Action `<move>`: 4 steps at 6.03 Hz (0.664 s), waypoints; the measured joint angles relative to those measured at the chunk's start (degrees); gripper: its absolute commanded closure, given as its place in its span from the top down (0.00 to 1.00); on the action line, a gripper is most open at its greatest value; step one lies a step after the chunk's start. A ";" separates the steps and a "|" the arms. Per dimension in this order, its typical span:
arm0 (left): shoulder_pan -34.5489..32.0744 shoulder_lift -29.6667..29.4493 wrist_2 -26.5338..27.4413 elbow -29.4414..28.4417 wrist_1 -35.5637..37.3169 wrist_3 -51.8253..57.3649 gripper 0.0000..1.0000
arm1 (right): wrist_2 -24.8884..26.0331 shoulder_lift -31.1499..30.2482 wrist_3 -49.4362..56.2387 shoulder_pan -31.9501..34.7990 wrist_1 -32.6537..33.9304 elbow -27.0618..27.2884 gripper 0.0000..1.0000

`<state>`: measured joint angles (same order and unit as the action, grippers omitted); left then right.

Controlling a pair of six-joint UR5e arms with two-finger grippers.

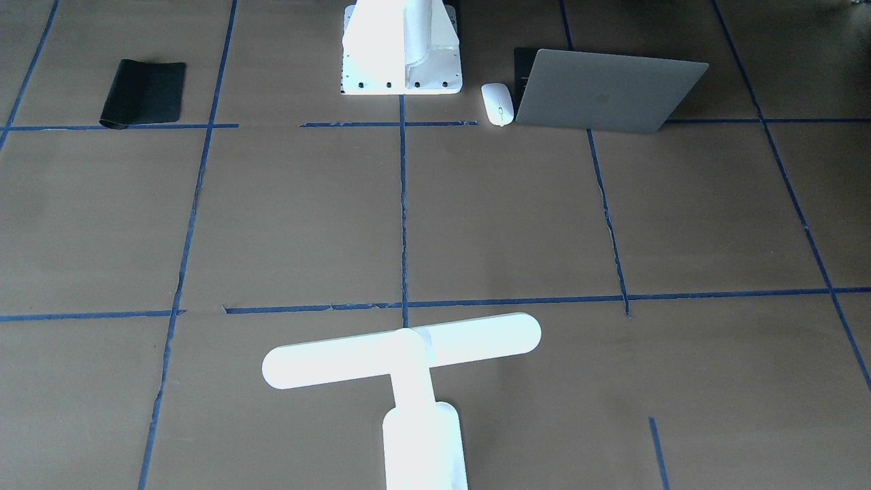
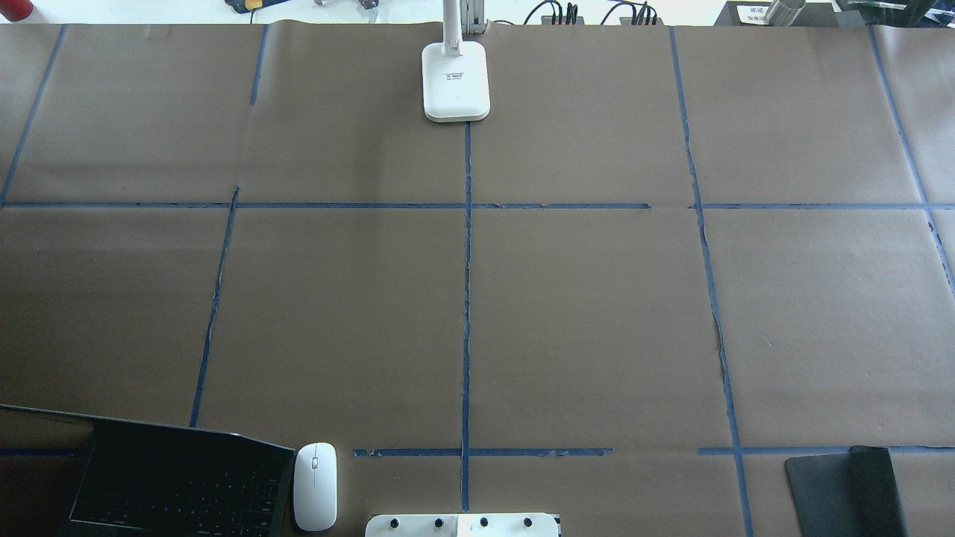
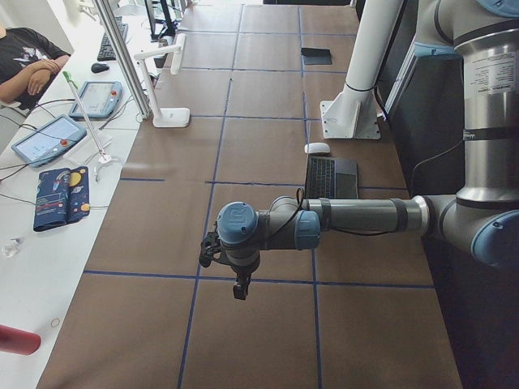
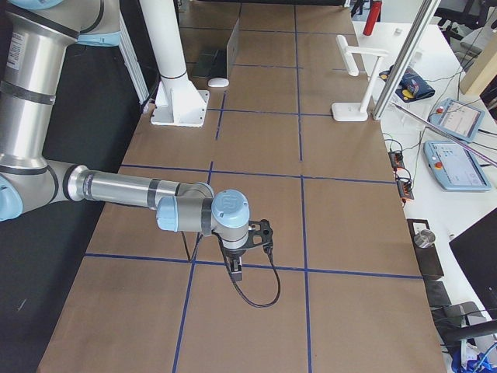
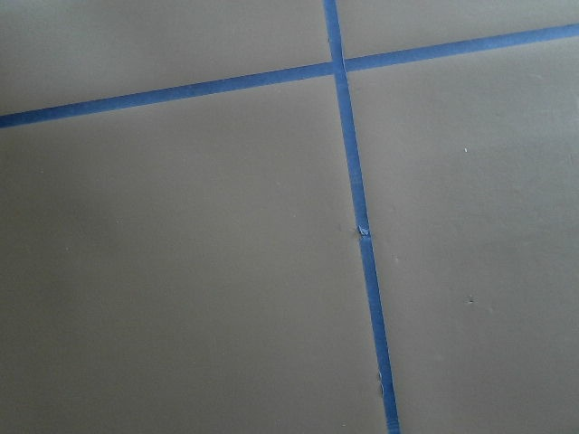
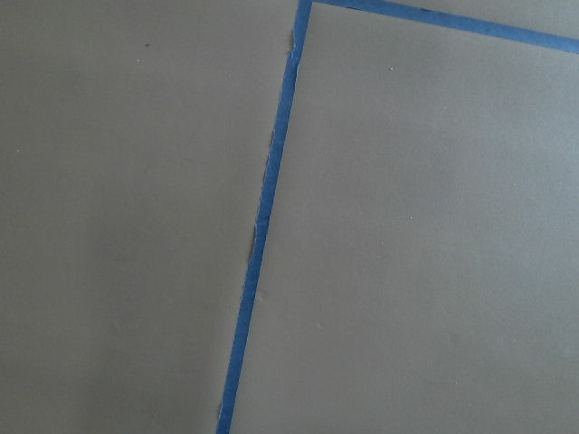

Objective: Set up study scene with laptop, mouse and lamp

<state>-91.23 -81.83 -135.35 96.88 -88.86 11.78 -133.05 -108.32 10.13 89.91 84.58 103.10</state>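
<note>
Brown paper, matte and faintly creased, covers the whole table [image 1: 510, 218], ruled into squares by blue tape [image 1: 403, 218] that frays in places. On my feeds the slim grey metal laptop [image 1: 605, 92] stands open on the robot's left at the near edge, its smooth lid tilted back and its black keys facing the robot. The small white oval mouse [image 1: 497, 104], glossy with a thin dark centre line, lies just beside it, between the laptop and the white blocky pedestal [image 1: 401, 51] with its row of bolt holes. The bright white T-shaped lamp [image 1: 401, 357] stands well apart from these, at the far edge on the centre tape line, its long pill-shaped bar set across a straight arm above a rounded base. A black flexible mat [image 1: 144, 92] lies on the robot's right, one edge curled up. The left gripper [image 3: 240, 290] and the right gripper [image 4: 236, 270] hang pointing down over bare paper beyond the table's two ends; each shows only in a side view, so I cannot tell whether either claw is released or clenched. Both wrist cameras give me only paper and tape.
</note>
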 measured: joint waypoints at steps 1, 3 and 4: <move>-0.04 0.07 0.00 0.29 -0.02 0.00 1.00 | 0.01 0.06 -0.02 0.00 -0.02 0.00 1.00; 0.02 0.96 0.04 1.54 -0.04 0.00 1.00 | 0.07 0.12 -0.02 0.00 -0.03 0.01 1.00; 0.09 1.85 0.15 2.02 -0.10 -0.07 1.00 | 0.07 0.12 -0.03 0.00 -0.03 0.05 1.00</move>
<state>-91.14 -79.98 -135.20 98.91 -88.95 11.70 -132.98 -108.20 10.11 89.91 84.55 103.15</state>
